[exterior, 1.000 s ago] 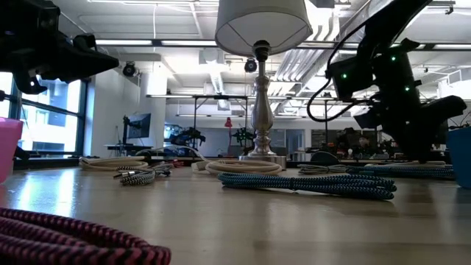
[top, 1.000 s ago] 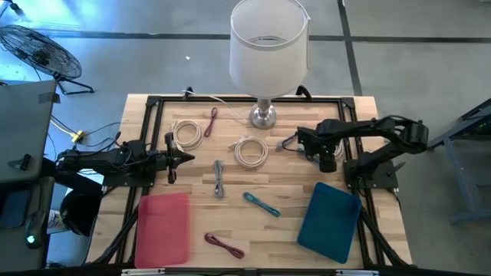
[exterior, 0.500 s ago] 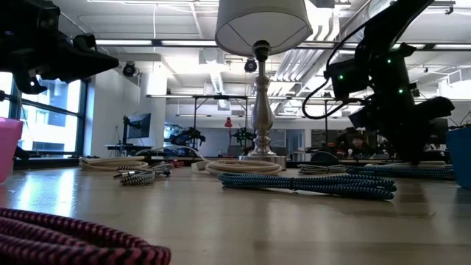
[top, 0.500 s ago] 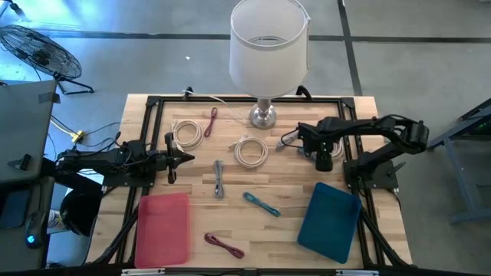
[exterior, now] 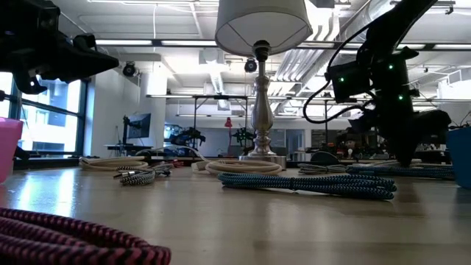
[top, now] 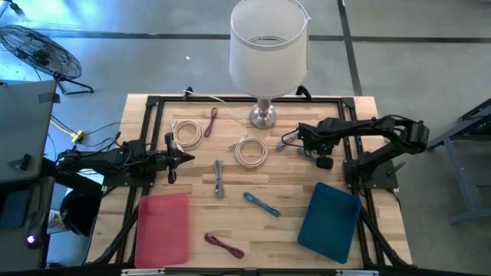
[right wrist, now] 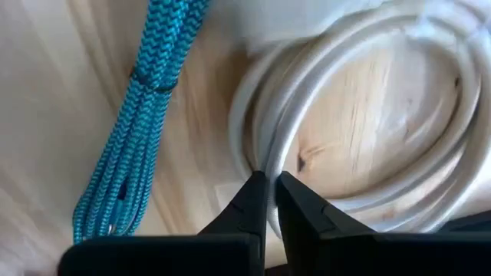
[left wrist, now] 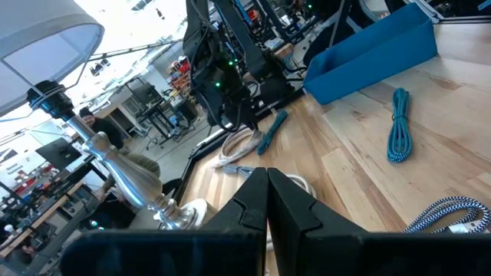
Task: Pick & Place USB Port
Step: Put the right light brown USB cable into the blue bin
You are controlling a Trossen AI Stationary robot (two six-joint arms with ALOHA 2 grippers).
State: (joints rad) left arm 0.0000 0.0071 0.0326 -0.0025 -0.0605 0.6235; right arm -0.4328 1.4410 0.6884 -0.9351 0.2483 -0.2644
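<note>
A small white cable coil [right wrist: 368, 115] lies on the table to the right of the lamp base, with a teal braided cable [right wrist: 146, 115] beside it. Both show small in the high view [top: 287, 142]. My right gripper [top: 301, 140] points down at this coil and is shut on one of its strands [right wrist: 268, 188]. My left gripper [top: 188, 158] is shut and empty above the table's left side [left wrist: 267, 180]. My right gripper pinches a strand of the white coil, at the coil's edge next to the teal cable [right wrist: 265, 153], between its two fingertips. The fingers come from above, pointing down. The coil lies flat on the table.
A lamp [top: 264, 115] stands at the far middle. On the table lie two more white coils [top: 250, 151] [top: 186, 134], a red cable [top: 211, 121], a grey cable [top: 219, 179], a teal cable [top: 261, 203] and a maroon cable [top: 223, 244]. A pink bin [top: 163, 228] and a blue bin [top: 328, 218] sit near the front.
My right gripper has gone down toward the white coil beside the lamp base, its wrist tipping more upright.
</note>
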